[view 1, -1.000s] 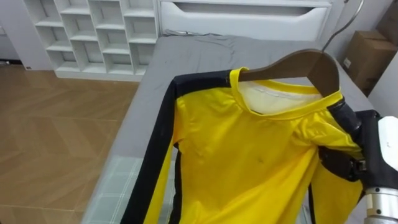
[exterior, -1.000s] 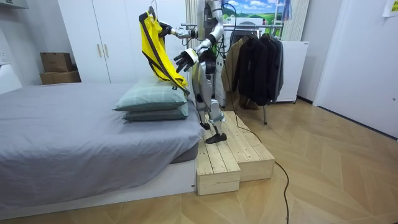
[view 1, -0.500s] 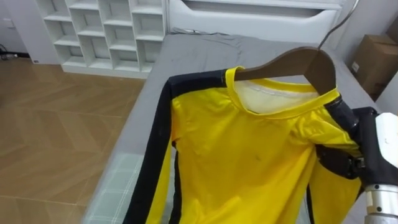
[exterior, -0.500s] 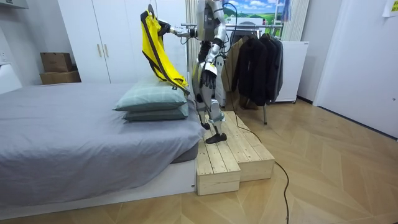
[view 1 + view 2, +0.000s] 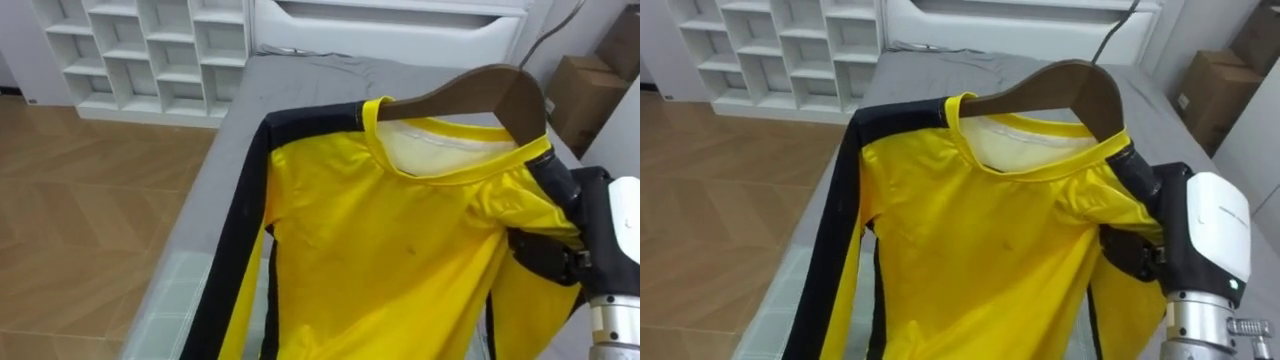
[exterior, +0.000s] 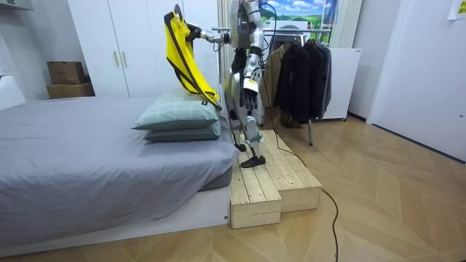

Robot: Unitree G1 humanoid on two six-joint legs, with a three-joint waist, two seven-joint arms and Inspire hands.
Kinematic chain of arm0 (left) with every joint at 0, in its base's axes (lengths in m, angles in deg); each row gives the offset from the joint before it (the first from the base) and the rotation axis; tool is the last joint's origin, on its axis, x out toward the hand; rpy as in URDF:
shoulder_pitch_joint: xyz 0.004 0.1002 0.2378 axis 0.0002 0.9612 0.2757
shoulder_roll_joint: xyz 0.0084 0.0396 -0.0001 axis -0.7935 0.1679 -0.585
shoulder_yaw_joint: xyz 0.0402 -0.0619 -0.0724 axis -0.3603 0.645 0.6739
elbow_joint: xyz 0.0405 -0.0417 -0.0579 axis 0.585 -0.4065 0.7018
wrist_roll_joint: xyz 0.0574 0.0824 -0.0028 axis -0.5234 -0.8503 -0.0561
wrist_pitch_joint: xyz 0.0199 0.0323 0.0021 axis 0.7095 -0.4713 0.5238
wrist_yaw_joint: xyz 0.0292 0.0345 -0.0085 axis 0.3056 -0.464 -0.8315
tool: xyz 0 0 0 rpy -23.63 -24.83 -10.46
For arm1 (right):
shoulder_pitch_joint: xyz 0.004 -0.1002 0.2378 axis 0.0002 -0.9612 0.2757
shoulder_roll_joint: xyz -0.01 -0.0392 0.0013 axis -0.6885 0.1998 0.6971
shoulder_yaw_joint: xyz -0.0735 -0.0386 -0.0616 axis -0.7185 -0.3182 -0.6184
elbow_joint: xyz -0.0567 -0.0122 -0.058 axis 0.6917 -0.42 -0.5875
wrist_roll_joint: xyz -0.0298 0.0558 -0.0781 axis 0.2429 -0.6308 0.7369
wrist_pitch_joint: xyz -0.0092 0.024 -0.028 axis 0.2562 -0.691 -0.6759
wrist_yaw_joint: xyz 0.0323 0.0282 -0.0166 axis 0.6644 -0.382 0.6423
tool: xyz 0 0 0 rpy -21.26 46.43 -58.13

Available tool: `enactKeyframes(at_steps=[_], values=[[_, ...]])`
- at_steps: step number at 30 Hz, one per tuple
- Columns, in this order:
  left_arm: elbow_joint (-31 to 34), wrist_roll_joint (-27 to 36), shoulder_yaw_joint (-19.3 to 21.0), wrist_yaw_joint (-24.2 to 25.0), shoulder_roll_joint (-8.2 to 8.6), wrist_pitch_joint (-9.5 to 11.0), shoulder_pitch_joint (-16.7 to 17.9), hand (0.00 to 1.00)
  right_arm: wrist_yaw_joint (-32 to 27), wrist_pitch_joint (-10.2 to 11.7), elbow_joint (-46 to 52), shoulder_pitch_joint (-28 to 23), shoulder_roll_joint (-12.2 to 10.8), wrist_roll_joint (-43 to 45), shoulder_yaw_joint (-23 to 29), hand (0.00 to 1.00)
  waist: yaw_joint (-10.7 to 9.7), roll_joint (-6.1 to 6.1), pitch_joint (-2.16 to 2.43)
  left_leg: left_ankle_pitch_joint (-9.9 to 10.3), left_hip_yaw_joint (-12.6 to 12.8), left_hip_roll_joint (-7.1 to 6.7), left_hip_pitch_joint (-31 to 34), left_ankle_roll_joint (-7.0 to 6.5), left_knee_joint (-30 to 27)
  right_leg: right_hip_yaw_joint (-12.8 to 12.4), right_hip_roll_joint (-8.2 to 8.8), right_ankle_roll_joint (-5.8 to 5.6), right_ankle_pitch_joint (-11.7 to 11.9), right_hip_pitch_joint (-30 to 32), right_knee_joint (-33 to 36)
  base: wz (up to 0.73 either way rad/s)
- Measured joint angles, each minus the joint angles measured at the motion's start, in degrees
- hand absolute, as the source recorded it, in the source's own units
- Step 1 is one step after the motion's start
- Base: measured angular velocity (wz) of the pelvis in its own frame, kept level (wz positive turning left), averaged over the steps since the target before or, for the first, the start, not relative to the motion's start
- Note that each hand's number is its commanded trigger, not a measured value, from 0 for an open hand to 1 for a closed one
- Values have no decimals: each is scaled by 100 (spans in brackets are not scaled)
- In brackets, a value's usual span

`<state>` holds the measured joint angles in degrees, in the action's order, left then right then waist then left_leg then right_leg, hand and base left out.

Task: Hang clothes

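Left eye view: the yellow shirt is already on the wooden hanger, hanging in the air over the bed. The right hand holds it up at the shirt's left shoulder, where its dark fingers are curled onto the cloth, probably with the hanger's end inside. The wire hook runs up out of the top edge. Against a second ago the whole picture has shifted slightly, which is the camera's doing. The shirt itself sits on the hanger as it did, and the grasp is unchanged.

Room view: the robot stands on a wooden platform at the pillow end of the bed, its right arm stretched out with the shirt held high. The real change is here. A second ago the left hand was raised in front of the body near the shirt; now it hangs low beside the hip, and I cannot tell how its fingers are set. So the shirt is carried by one hand alone. That suggests the dressing of the hanger is finished. What remains is to turn to the rack of dark clothes behind the robot and set the hook on its rail.

Right eye view: the same scene and the same curled hold on the shoulder.
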<state>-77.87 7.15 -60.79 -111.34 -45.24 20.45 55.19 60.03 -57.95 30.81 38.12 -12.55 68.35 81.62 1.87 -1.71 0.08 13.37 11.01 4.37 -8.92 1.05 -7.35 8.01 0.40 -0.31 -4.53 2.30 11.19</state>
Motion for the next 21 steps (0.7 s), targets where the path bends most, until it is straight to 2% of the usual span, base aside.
enactKeyframes(at_steps=[5, 8, 11, 12, 13, 14, 15, 16, 17, 18, 19, 20, 21], values=[[98, -241, -85, 225, -51, -7, -102, 0, -1, -4, -24, -243, 0, 10, 1, 100, -109, -7, -14, 4, 221, -13, 33, -3, -5, -180, -22, 2, 2, 205, 159, -26], [99, -399, -321, 420, -131, -7, -268, 0, -3, -4, -25, -234, 0, 18, -7, 100, -149, -43, -26, 13, 483, -10, 45, 2, -5, -366, -74, 30, 23, 382, 239, -44], [28, -400, -452, 591, -156, -29, -436, 0, -6, -4, -12, -207, -2, 100, -54, 100, -179, -113, -24, 39, 963, -4, 56, 3, -49, -720, -190, 68, 139, 620, 300, -80], [-26, -405, -450, 653, -154, -55, -508, 0, -6, -7, -12, -194, -4, 100, -104, 100, -208, -140, -24, 46, 1223, 7, 53, 1, -71, -910, -265, 78, 248, 682, 231, -102], [-137, -403, -447, 723, -163, -74, -580, 0, -6, -27, -12, -185, -1, 34, -170, 100, -202, -160, -33, 47, 1543, 21, 32, 0, -118, -966, -319, 112, 395, 726, 128, -117], [-153, -403, -447, 744, -162, -89, -609, 0, -6, -33, -13, -171, -1, -7, -214, 100, -153, -164, -34, 48, 1783, 30, 4, 1, -118, -875, -359, 175, 492, 755, 62, -154], [-169, -382, -426, 753, -160, -123, -646, 0, -6, -29, -13, -131, -22, -22, -308, 100, -43, -154, -48, 59, 2209, 97, -24, 5, -126, -313, -372, 376, 651, 749, -98, -160], [-260, -349, -440, 758, -151, -170, -685, 0, -16, -14, -9, -110, -15, 20, -332, 100, -26, -52, -110, 190, 2662, 225, -73, 65, -151, 682, -271, 572, 461, 745, 129, -137], [-326, -331, -450, 768, -145, -206, -710, 0, -40, -20, -24, -119, -8, 26, -322, 100, -49, -36, -121, 238, 2789, 225, -125, 84, -145, 1083, -132, 574, 100, 768, 562, -90], [-349, -313, -462, 780, -138, -312, -711, 0, -112, -66, -83, -121, 18, 53, -337, 100, 1, -33, -119, 287, 3133, 188, -227, 134, -160, 1453, 211, 510, -506, 765, 1347, -60], [-348, -289, -507, 779, -150, -364, -681, 0, -151, -76, -103, -120, 20, 54, -346, 100, 13, -31, -118, 331, 3333, 185, -264, 177, -208, 1509, 376, 437, -724, 751, 1617, -78], [-348, -243, -571, 783, -203, -462, -613, 0, -242, -71, -167, -85, 19, 50, -413, 100, 1, -84, -114, 424, 3637, 187, -307, 241, -420, 1520, 671, 252, -1016, 742, 1856, -79], [-351, -242, -539, 787, -236, -582, -556, 0, -243, -70, -285, 57, 12, 55, -539, 100, -23, -168, -137, 513, 3722, 236, -255, 268, -778, 1323, 621, 326, -1112, 816, 1804, -96]])
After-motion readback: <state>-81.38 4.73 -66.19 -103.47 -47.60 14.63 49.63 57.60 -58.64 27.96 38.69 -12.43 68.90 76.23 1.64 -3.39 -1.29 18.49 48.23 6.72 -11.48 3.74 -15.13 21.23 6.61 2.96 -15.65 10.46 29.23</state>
